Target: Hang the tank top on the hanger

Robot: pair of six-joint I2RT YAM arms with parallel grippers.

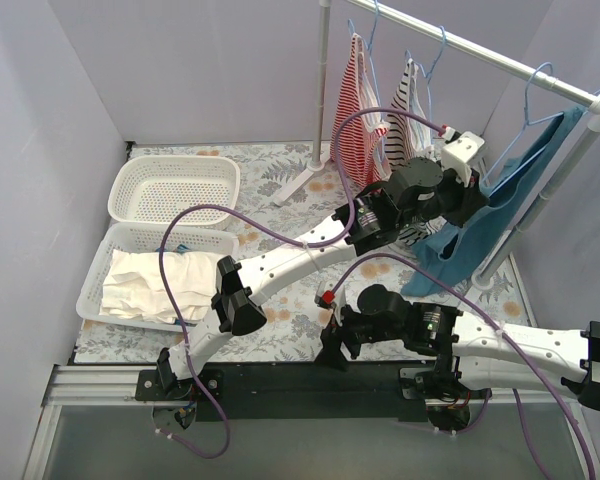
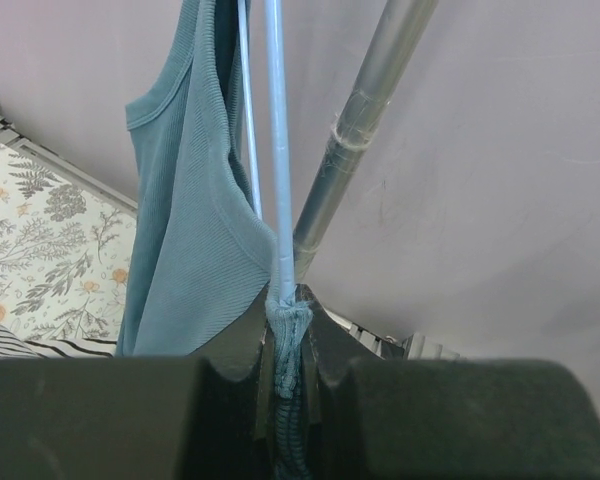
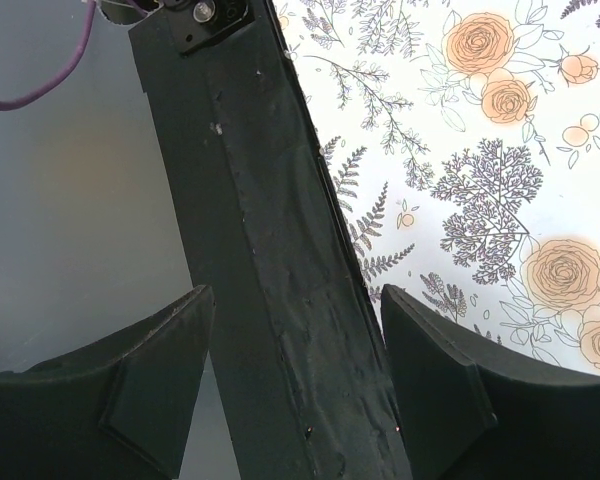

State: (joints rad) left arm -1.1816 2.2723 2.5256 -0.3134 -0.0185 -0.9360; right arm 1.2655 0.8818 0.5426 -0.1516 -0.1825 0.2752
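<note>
The teal tank top (image 1: 477, 240) hangs draped over the light-blue hanger (image 1: 533, 95), whose hook sits on the rail at the right. My left gripper (image 1: 476, 207) reaches up into the cloth. In the left wrist view its jaws (image 2: 285, 303) are shut on a bunched teal strap where the hanger wire (image 2: 276, 150) comes out of it, and the tank top (image 2: 185, 250) falls away to the left. My right gripper (image 1: 332, 348) stays low near the table's front edge. It is open (image 3: 295, 300) with nothing held.
A red-and-white striped top (image 1: 357, 105) and a black-and-white striped top (image 1: 408, 110) hang further left on the rail (image 1: 480, 52). The rack's pole (image 2: 352, 140) stands close to the right of the left gripper. One white basket (image 1: 175, 187) is empty, another (image 1: 121, 236) holds white cloth. A black bar (image 3: 270, 260) lies under the right gripper.
</note>
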